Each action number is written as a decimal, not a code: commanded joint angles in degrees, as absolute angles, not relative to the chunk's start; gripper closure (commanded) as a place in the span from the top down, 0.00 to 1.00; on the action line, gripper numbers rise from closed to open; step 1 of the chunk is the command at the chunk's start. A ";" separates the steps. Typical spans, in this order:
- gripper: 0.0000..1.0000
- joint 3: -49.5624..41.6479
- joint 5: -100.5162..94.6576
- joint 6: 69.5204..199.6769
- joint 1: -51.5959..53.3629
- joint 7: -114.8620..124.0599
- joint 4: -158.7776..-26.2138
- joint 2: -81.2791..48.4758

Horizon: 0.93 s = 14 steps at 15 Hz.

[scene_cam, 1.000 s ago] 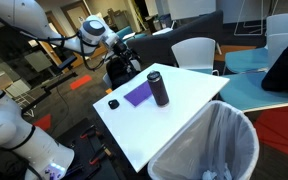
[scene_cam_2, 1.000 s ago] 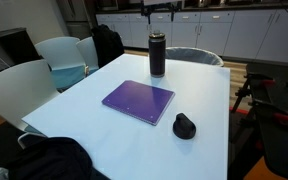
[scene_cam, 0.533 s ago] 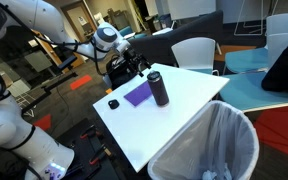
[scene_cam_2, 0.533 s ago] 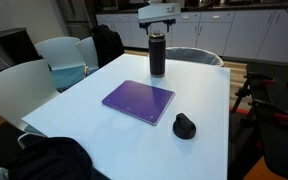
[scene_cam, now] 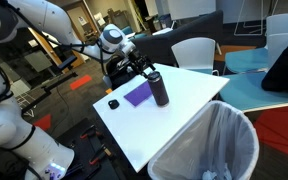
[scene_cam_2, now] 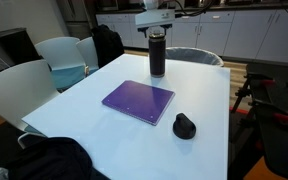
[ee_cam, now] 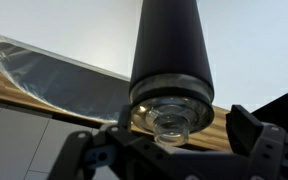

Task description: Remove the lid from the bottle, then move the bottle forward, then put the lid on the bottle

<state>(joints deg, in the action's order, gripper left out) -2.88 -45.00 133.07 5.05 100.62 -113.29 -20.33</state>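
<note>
The bottle stands upright, dark and matte, at the far side of the white table. In the wrist view the bottle ends in a shiny rim and a narrower, glassy neck. The lid, a small round black cap, lies on the table apart from the bottle, beside the flat purple sheet. My gripper is open, with one finger on each side of the bottle's top. It holds nothing.
A bin with a clear liner stands against the table edge near the bottle. White chairs stand around the table. A dark bag lies at the near edge.
My gripper has come a short way down and across to the bottle's top. The bottle, the lid and the purple sheet have not moved.
</note>
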 commanded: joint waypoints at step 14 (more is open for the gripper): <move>1.00 -4.31 -44.72 130.07 6.32 102.29 -110.69 -21.81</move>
<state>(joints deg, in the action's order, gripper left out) -3.30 -44.87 132.79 5.05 100.63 -111.97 -21.59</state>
